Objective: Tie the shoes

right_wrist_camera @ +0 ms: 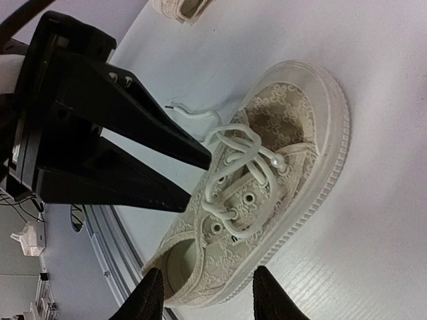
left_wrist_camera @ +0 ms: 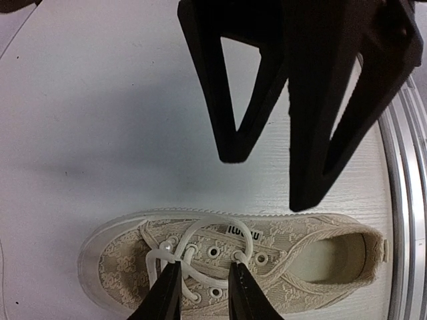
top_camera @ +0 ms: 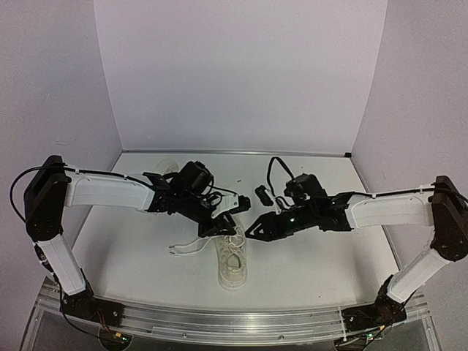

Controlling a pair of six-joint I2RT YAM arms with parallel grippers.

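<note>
Though faint overhead, laces [right_wrist_camera: 243, 177] crisp close-up.

The shoe [left_wrist_camera: 287, 250] is cream cloth with a raised lacy weave, matt and rough, on a smooth pale rubber sole [right_wrist_camera: 327, 167] with a ribbed edge; its laces [right_wrist_camera: 230, 140] are smooth white cord. The table [left_wrist_camera: 100, 100] is matt white with faint wood grain, edged by a brushed metal rail [left_wrist_camera: 400, 200]. The left gripper [left_wrist_camera: 203, 267] and right gripper [right_wrist_camera: 208, 273] are matt black plastic.

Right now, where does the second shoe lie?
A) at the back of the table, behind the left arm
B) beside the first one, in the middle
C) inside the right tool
A: the second shoe lies far back near the wall, beyond the left arm, apart from the shoe in the middle.
</note>
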